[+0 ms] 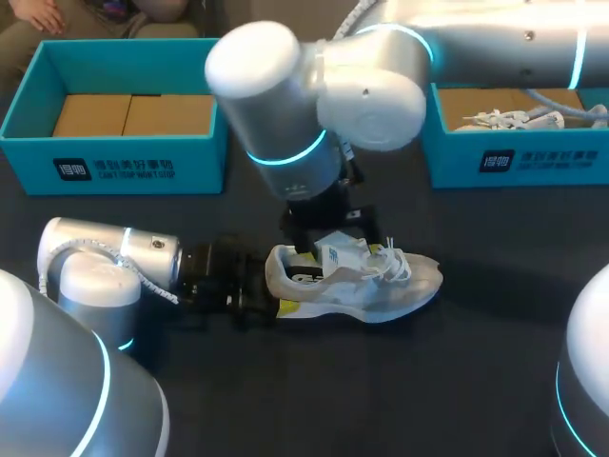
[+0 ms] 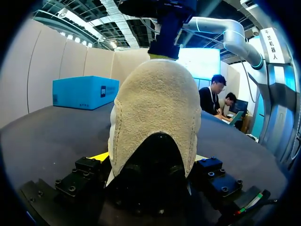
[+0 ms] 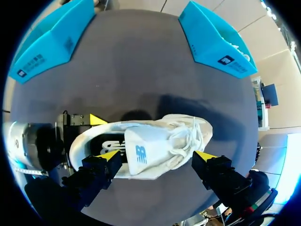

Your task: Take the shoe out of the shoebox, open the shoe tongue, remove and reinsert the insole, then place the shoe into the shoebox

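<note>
A white shoe (image 1: 381,290) with white laces sits upright on the dark table, toe to the right. My left gripper (image 1: 271,286) comes in low from the left and is shut on the shoe's heel (image 2: 155,108), one finger on each side. My right gripper (image 1: 328,233) hangs open just above the middle of the shoe. In the right wrist view its yellow-tipped fingers (image 3: 110,154) stand wide apart over the shoe (image 3: 155,136), with the tongue (image 3: 141,150) turned up between them and untouched.
A teal shoebox (image 1: 124,157) with brown cardboard inside stands at the back left. A second teal box (image 1: 514,162) at the back right holds another white shoe (image 1: 523,119). My right arm spans the table's back middle.
</note>
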`<state>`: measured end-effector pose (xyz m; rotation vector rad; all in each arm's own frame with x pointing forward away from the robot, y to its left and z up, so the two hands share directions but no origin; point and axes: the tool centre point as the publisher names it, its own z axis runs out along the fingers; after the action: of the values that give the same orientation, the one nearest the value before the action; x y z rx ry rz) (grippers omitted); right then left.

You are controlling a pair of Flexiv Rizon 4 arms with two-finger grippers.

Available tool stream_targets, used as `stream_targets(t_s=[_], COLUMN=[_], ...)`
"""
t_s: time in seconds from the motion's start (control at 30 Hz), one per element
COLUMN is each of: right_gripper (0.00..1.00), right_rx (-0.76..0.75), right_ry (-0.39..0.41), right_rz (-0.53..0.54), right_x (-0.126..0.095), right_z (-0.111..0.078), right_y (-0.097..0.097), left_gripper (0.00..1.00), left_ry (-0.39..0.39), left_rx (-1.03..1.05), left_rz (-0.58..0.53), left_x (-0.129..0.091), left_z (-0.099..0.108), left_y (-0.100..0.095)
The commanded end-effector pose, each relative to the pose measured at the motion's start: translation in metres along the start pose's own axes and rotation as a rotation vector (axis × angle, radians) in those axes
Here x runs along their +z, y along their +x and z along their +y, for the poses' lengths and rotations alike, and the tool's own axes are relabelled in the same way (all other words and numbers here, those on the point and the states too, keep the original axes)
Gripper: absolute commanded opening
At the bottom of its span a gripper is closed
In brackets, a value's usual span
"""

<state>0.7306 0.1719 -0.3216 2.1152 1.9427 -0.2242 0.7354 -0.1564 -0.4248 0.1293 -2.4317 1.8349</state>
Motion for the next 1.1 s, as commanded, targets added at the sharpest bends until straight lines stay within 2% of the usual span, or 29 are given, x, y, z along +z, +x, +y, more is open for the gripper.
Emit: stream_targets(t_s=[0.03, 0.33, 0.47, 0.7, 0.8, 0.83, 0.87, 0.97, 1.03, 1.1], right_gripper=[1.0, 1.0, 1.0, 1.0, 0.9, 0.81, 0.77, 0.74, 0.64, 0.66], right_rx=[0.031, 0.043, 0.041, 0.064, 0.077, 0.079, 0.08, 0.078, 0.081, 0.082], right_ry=[-0.007, -0.017, 0.015, 0.034, 0.043, 0.046, 0.046, 0.046, 0.041, 0.034], right_rz=[-0.058, -0.104, -0.15, -0.166, -0.18, -0.187, -0.191, -0.211, -0.219, -0.222], right_x=[0.01, 0.029, 0.036, 0.039, 0.038, 0.037, 0.036, 0.03, 0.025, 0.021], right_z=[-0.006, -0.008, -0.009, -0.014, -0.017, -0.018, -0.019, -0.021, -0.021, -0.02], right_y=[0.01, 0.015, 0.014, 0.006, -0.002, -0.005, -0.007, -0.013, -0.016, -0.017], left_gripper=[0.0, 0.0, 0.0, 0.0, 0.0, 0.0, 0.0, 0.0, 0.0, 0.0], left_ry=[-0.002, -0.002, -0.002, -0.002, -0.002, -0.002, -0.002, -0.002, -0.002, -0.002], left_rx=[-0.001, -0.001, -0.001, -0.001, -0.001, -0.001, -0.001, -0.001, -0.001, -0.001], left_rz=[0.0, 0.0, 0.0, 0.0, 0.0, 0.0, 0.0, 0.0, 0.0, 0.0], left_x=[-0.001, -0.001, -0.001, -0.001, -0.001, -0.001, -0.001, -0.001, -0.001, -0.001], left_z=[0.002, 0.002, 0.002, 0.002, 0.002, 0.002, 0.002, 0.002, 0.002, 0.002], left_y=[0.0, 0.0, 0.0, 0.0, 0.0, 0.0, 0.0, 0.0, 0.0, 0.0])
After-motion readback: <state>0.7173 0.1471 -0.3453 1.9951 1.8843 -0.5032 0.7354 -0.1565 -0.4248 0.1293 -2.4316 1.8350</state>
